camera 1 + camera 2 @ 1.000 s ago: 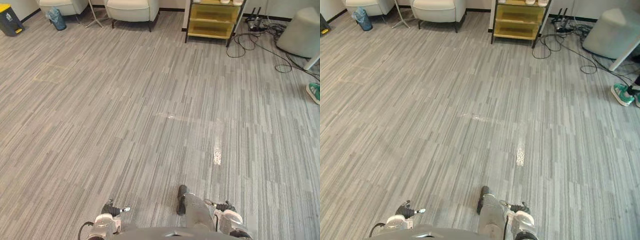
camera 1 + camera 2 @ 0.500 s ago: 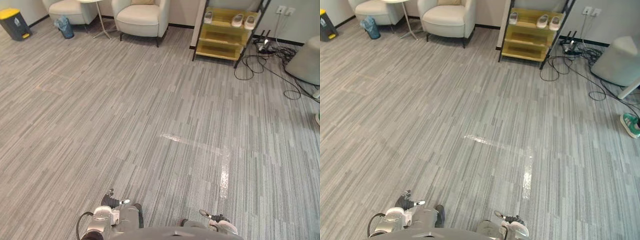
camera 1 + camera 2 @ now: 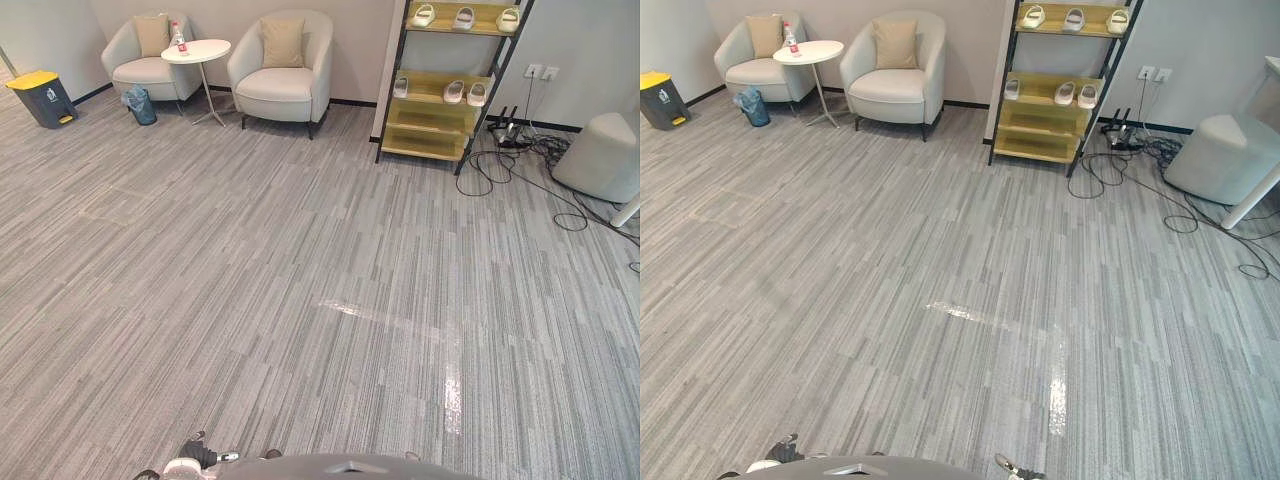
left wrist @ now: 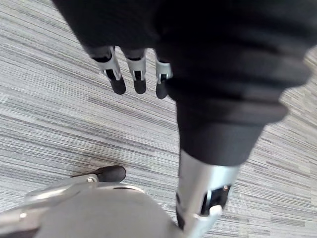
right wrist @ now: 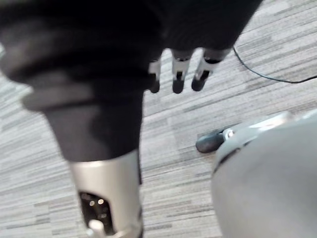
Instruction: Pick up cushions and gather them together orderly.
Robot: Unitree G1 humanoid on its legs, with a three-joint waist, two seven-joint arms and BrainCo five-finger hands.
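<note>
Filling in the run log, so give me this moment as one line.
left cushion on left armchair | right cushion on right armchair | left hand open, empty | right hand open, empty | none picked yet

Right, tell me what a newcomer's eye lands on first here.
At the far wall, the left cushion and right cushion stand on the left armchair and right armchair, a round table between. Right of them stands a yellow rack of pale slippers. Grey striped floor stretches before the robot, under the open left hand and right hand.
</note>
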